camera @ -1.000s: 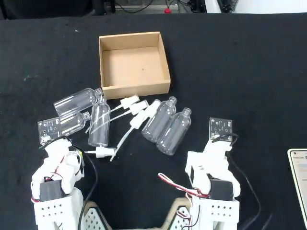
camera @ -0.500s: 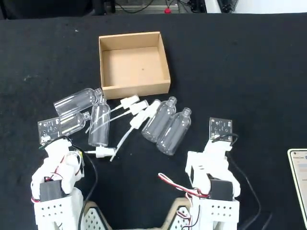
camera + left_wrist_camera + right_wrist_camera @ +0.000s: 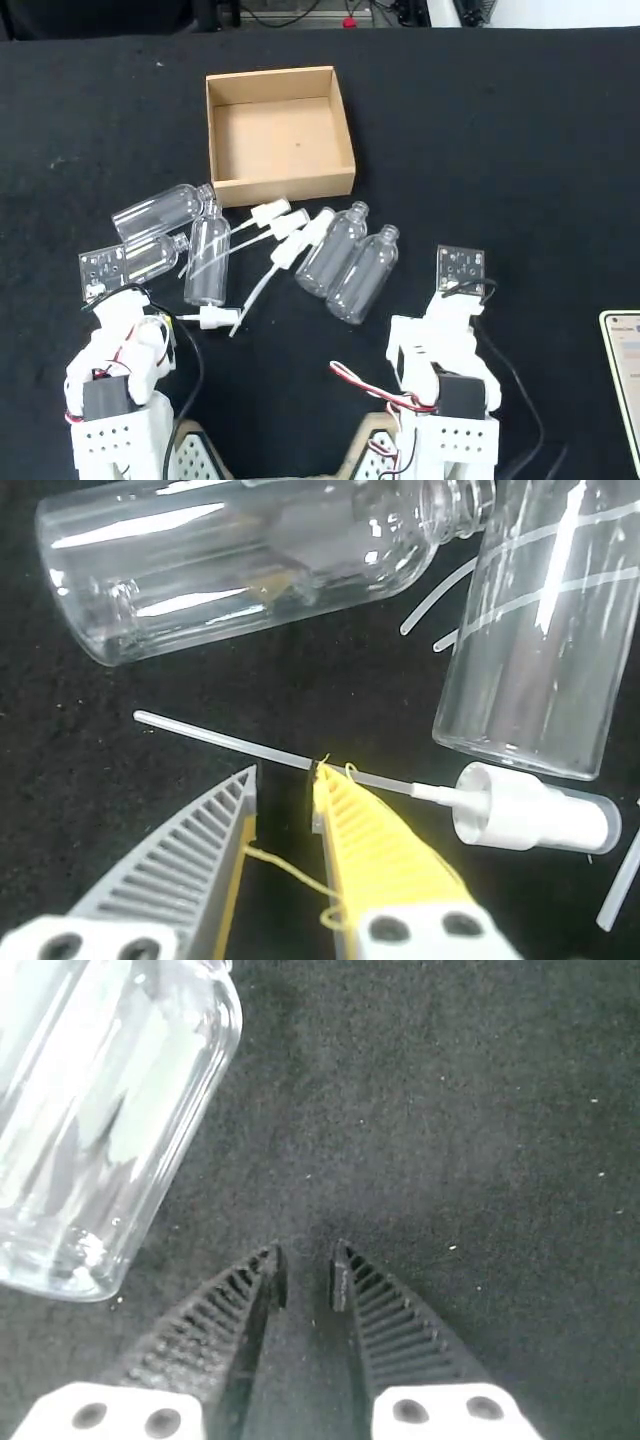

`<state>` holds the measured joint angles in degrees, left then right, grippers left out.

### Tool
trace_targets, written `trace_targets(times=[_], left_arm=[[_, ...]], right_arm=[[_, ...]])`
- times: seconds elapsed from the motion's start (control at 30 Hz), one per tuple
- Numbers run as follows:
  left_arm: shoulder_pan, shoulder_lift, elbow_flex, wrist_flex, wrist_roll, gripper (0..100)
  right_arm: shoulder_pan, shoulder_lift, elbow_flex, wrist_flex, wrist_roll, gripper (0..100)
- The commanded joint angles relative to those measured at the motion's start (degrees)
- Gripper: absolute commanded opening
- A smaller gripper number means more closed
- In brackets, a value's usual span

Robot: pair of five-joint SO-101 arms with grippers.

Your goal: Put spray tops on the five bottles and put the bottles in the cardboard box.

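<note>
No visible change since earlier frames.

Table: black cloth on the table (image 3: 520, 150), matte and flat, running edge to edge across the high view.
Cloth up close: in the right wrist view it's a felt-like nap (image 3: 480, 1110), dotted with pale specks.
Far edge: a thin strip of room past the table, with dark shapes, a tangle of cables (image 3: 290, 14) and one small red object (image 3: 348, 21).
Far right corner: a pale, bright surface (image 3: 560, 12).
Right edge: a flat white-rimmed device (image 3: 624, 370) lies on the cloth, cut off by the frame.
Light: even and soft across the cloth.
</note>
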<state>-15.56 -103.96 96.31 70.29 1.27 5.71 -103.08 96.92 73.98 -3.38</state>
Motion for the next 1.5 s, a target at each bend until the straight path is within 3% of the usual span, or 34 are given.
trace_targets(times=[0.0, 0.17, 0.4, 0.57, 0.7, 0.9, 1.1, 1.3, 1.47], left_arm=[[2.2, 0.1, 1.1, 0.4, -0.4, 10], [2.2, 0.1, 1.1, 0.4, -0.3, 10], [2.1, 0.2, 1.1, 0.4, -0.2, 10], [1.7, 0.0, 1.1, -0.2, -0.5, 10], [1.6, 0.0, -0.4, -0.7, -1.8, 11], [-2.1, 0.0, -8.0, -1.4, -14.7, 11], [-10.2, 0.0, -21.9, -1.4, -15.0, 11], [-10.7, 0.5, -29.8, -1.4, -15.3, 11], [-10.6, 0.6, -34.6, -1.4, -15.3, 11]], right_arm=[[-0.7, -5.2, -0.4, -0.1, -0.7, 7.7], [-0.2, -5.3, -0.4, -8.4, -0.4, 7.7], [-0.2, -5.3, -0.4, -28.4, -0.2, 7.8], [-0.2, -5.3, -0.7, -35.3, 8.0, 7.8], [-0.4, -5.3, -6.2, -32.1, 11.5, 7.8], [-0.6, -4.8, -21.8, -20.0, 12.5, 7.8], [-4.5, -4.6, -31.5, -15.5, 12.1, 7.8], [-7.7, -2.4, -37.9, -14.2, 12.0, 7.8], [-7.7, 11.1, -48.9, -11.3, 9.2, 7.8]])
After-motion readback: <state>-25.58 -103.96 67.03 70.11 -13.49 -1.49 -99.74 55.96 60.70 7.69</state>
